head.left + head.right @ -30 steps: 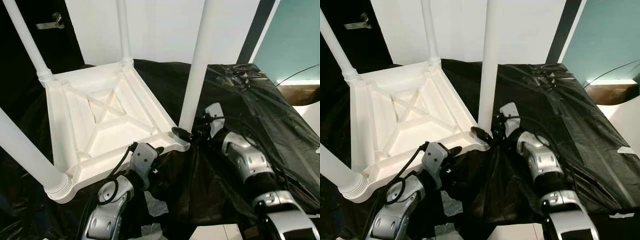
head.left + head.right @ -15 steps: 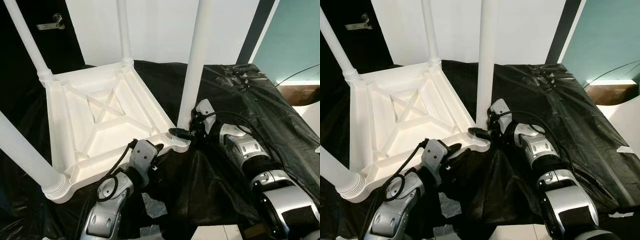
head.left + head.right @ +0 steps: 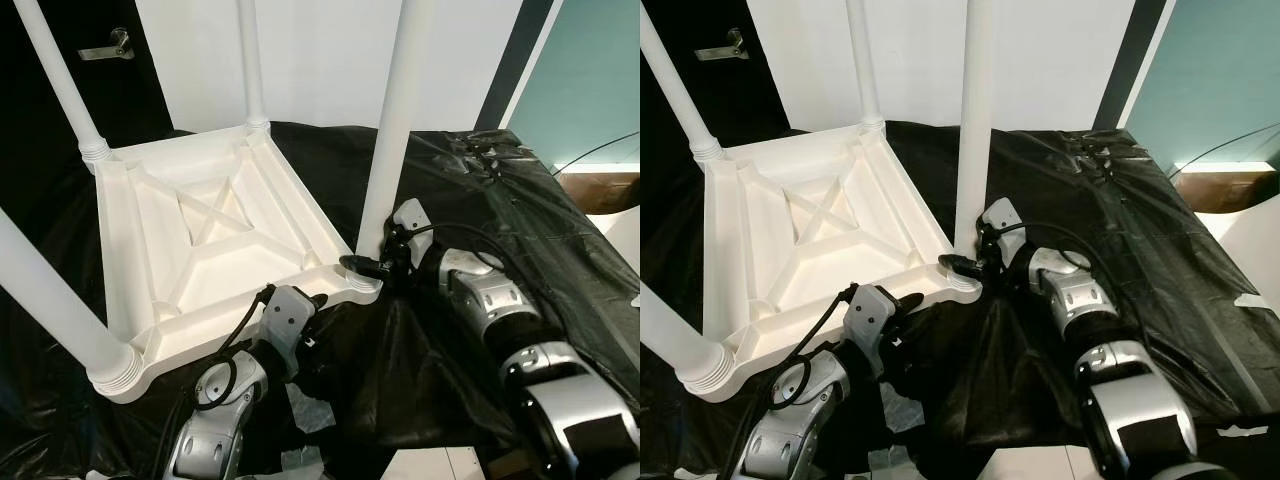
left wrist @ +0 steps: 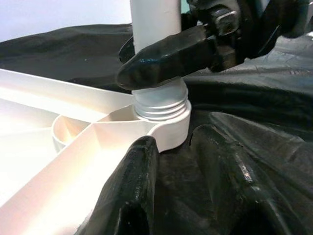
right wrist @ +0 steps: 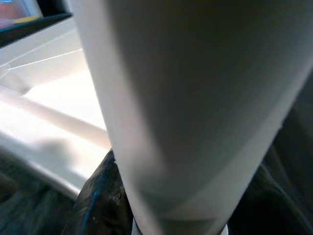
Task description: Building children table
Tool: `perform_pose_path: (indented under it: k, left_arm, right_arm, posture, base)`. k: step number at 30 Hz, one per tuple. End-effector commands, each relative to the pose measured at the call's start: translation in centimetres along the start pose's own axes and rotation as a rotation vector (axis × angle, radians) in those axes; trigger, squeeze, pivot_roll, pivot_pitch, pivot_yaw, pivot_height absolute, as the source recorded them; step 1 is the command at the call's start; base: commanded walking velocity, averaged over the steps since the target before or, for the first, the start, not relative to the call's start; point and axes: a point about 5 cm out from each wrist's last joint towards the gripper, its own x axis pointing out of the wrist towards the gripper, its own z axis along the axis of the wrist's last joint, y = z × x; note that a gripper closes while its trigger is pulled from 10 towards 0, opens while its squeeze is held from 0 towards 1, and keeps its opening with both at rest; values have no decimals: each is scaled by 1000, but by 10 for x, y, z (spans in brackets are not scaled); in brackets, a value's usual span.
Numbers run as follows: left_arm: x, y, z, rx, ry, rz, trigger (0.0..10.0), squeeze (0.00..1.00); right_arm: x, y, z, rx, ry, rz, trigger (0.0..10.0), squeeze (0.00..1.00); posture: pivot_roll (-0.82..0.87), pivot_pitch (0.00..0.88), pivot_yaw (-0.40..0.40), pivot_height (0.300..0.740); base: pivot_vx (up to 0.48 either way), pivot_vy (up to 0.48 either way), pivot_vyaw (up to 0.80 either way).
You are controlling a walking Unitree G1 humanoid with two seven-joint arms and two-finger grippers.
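1. Tabletop, white and flipped underside-up, lies on the black sheet with its ribbed cross-brace facing the ceiling. Its longer side seems to run from the near left corner away toward the white wall.

2. Three legs look seated already and stand straight up: the near-left leg in its ringed collar, the far-left leg and the far leg at the back corner.

3. Down at the near edge, the left gripper rests low by the tabletop's rim, its two black fingers a narrow gap apart and closed on nothing. One finger lies against the white edge; the other sits on the sheet just beside the corner socket. I read it as steadying the top.

4. To the right, the fourth leg stands upright in the near-right corner socket, long axis vertical, threaded end down with a few threads showing above the socket.

5. The right gripper is clamped around that leg just above the threads, a finger on either side.

6. My guess is the step in hand is screwing in this last leg. The next move calls for turning it about its own upright axis without tilting it, while the left side keeps the top from spinning.
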Motion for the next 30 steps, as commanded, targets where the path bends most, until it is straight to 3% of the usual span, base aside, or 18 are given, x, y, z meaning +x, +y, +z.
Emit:
perform_pose_path:
  k: [1, 2, 4, 6, 8, 11, 14, 15, 20, 30]
  left_arm:
    - [-1, 3, 1, 4, -7, 94, 10000, 0]
    - [-1, 2, 1, 2, -6, 91, 10000, 0]
    - [-1, 2, 1, 2, -6, 91, 10000, 0]
    - [-1, 1, 0, 0, -3, 84, 10000, 0]
    - [-1, 1, 0, 0, -3, 84, 10000, 0]
    - [-1, -1, 0, 0, -2, 72, 10000, 0]
    - [-1, -1, 0, 0, -1, 71, 10000, 0]
    - [-1, -1, 0, 0, -2, 70, 10000, 0]
    - [0, -1, 1, -2, -5, 69, 10000, 0]
    - [0, 0, 1, -1, -6, 77, 10000, 0]
  right_arm:
    - [-2, 3, -20, 54, 77, -56, 10000, 0]
    - [-1, 6, -24, 87, 74, -116, 10000, 0]
    - [-1, 6, -24, 87, 74, -116, 10000, 0]
    - [-1, 13, -31, 113, 76, -234, 10000, 0]
    - [-1, 13, -31, 113, 76, -234, 10000, 0]
    - [-5, 21, -40, 188, 76, -436, 10000, 0]
    - [-6, 22, -41, 206, 78, -474, 10000, 0]
    - [-6, 26, -43, 226, 70, -540, 10000, 0]
    - [1, 47, -39, 303, 24, -572, 10000, 0]
    - [0, 50, -27, 310, -2, -589, 10000, 0]
  posture:
    - [160, 0, -72, 740]
    - [155, 0, -69, 740]
    - [155, 0, -69, 740]
    - [149, 0, -65, 740]
    - [149, 0, -65, 740]
    - [141, 0, -62, 740]
    - [141, 0, -62, 740]
    - [146, 0, -62, 740]
    - [149, 0, -64, 740]
    - [151, 0, -68, 740]
  base:
    - [0, 0, 0]
    - [0, 0, 0]
    - [0, 0, 0]
    - [0, 0, 0]
    - [0, 0, 0]
    - [0, 0, 0]
    - [0, 0, 0]
    - [0, 0, 0]
    - [0, 0, 0]
    - [0, 0, 0]
